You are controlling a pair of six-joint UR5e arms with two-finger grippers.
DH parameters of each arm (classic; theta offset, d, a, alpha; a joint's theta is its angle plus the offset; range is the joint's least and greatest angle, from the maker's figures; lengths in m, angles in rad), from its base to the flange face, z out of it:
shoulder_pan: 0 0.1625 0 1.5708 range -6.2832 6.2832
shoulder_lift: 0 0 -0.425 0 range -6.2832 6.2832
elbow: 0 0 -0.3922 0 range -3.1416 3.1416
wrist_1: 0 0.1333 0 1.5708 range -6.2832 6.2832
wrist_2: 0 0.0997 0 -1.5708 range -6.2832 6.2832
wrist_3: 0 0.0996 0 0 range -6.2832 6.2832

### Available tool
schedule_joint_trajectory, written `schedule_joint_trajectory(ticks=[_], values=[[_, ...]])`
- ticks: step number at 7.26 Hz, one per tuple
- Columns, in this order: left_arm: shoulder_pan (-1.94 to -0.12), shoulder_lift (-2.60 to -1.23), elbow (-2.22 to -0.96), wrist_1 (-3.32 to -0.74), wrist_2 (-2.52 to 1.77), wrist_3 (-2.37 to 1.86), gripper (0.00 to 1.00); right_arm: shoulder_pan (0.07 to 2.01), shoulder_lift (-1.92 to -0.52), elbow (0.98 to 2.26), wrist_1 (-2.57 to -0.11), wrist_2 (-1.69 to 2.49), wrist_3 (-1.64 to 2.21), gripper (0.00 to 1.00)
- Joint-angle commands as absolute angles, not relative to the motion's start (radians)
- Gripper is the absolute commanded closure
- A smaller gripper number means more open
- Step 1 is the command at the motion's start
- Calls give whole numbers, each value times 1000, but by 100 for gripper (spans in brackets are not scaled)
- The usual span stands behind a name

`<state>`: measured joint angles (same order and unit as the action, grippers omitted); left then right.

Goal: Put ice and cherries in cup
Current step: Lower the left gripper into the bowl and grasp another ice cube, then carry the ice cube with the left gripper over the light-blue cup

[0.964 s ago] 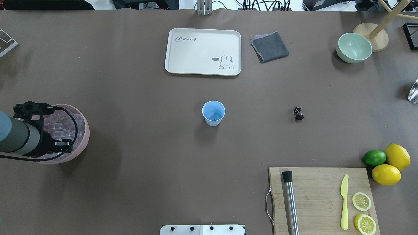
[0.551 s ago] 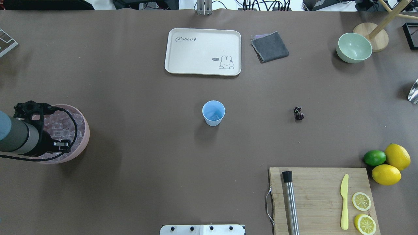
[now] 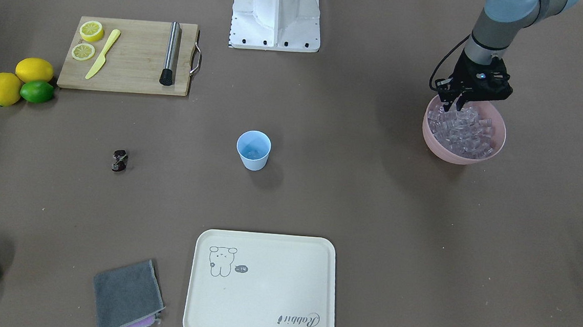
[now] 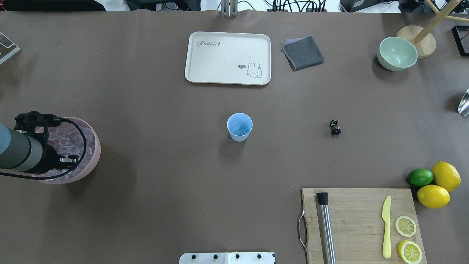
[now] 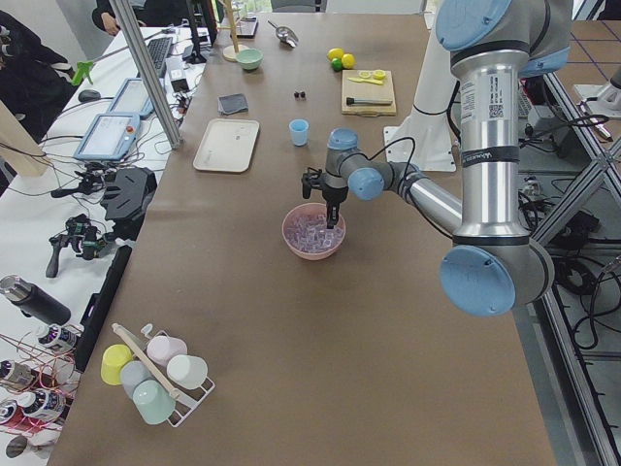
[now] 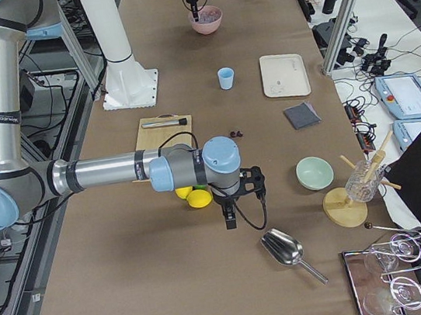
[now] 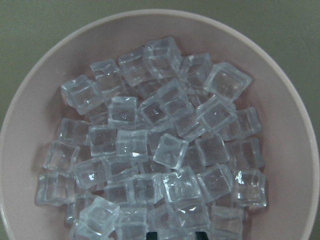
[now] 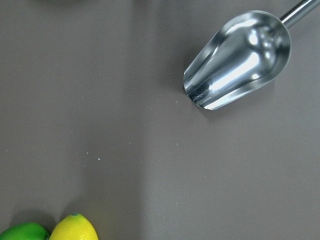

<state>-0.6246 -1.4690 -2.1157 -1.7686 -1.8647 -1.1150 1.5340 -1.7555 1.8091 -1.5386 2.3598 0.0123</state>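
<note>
The light-blue cup (image 4: 239, 126) stands upright at the table's middle, and a clear cube seems to lie in it. The cherries (image 4: 335, 127) lie on the table to its right; they also show in the front view (image 3: 119, 160). The ice (image 7: 170, 150) fills a pink bowl (image 4: 94, 154) at the table's left edge. My left gripper (image 3: 453, 106) points down over the near side of the bowl, fingers slightly apart, among the cubes and most likely gripping one. My right gripper (image 6: 230, 221) hovers beyond the lemons; I cannot tell if it is open.
A cream tray (image 4: 205, 73) and a grey cloth (image 4: 302, 52) lie at the far side. A green bowl (image 4: 397, 53) stands far right. A cutting board (image 4: 351, 220) bears a muddler, a yellow knife and lemon slices. Lemons and a lime (image 4: 420, 177) sit beside it. A metal scoop (image 8: 235, 60) lies nearby.
My left gripper has closed further in the pink bowl. Nothing else has moved.
</note>
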Motion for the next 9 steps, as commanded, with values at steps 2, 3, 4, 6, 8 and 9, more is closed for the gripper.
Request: schedule_joint_trajectory(ticks=[2,3,4,6,8,9], values=[[-721,-1466,-2132,-1766,-1875,-988,94,1534,-1753,1809,-1539,2368,14,0],[-759,-1471,-2135,-1766,-1875,-924,100,1534,-1750,1809,-1539,2365,14,0],[-802,-1489,-2137,-1767,-1876,-878,100,1534,-1750,1809,-1539,2367,12,0],[-824,-1686,-2125,-1766,-1868,-877,100,1534,-1749,1807,-1537,2367,11,0],[-815,-1906,-2041,-1766,-1868,-925,100,1534,-1746,1812,-1536,2373,11,0],[-778,-1987,-2005,-1772,-1865,-978,100,1534,-1746,1812,-1534,2376,11,0]])
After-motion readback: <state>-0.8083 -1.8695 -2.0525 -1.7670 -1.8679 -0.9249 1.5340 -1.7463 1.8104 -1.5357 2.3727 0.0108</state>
